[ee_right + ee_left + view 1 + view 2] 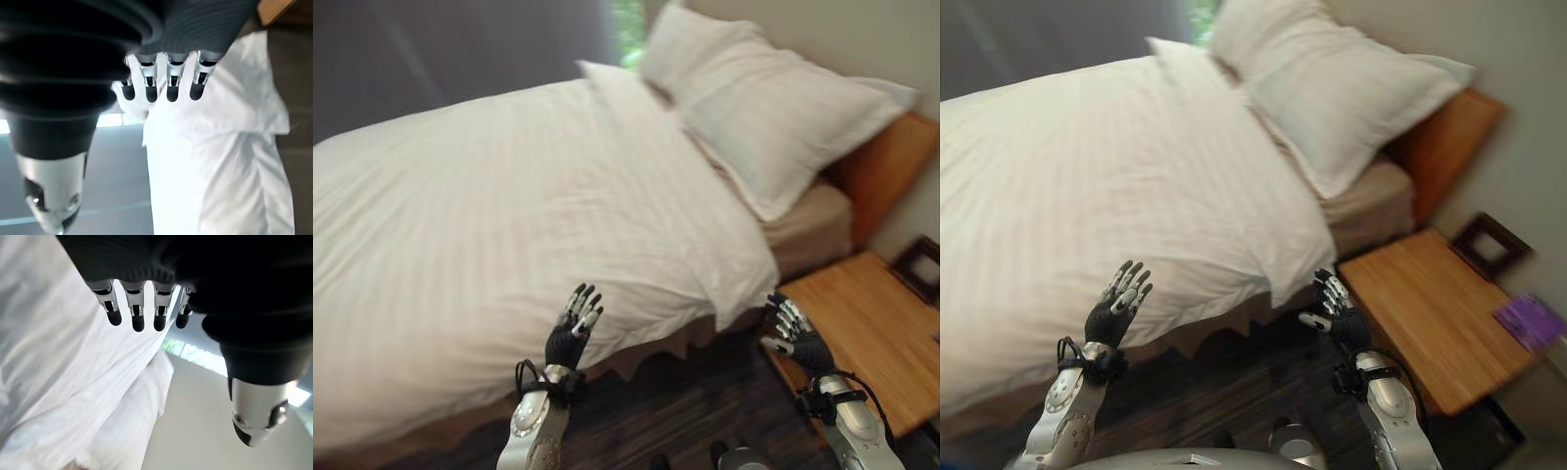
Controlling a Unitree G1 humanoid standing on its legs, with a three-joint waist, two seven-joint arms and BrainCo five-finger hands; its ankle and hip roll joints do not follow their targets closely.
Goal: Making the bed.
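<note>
A white duvet lies spread over the bed, its near edge hanging over the side and its corner draped near the head end. A big white pillow leans at the wooden headboard, with a strip of tan sheet bare beside it. My left hand is raised in front of the duvet's near edge, fingers straight, holding nothing. My right hand is up by the duvet's corner, also open and empty. The wrist views show straight fingers and fingers with duvet beyond.
A wooden bedside table stands to the right of the bed, with a dark picture frame and a purple item on it. Dark wood floor runs between me and the bed. A dark curtain hangs behind.
</note>
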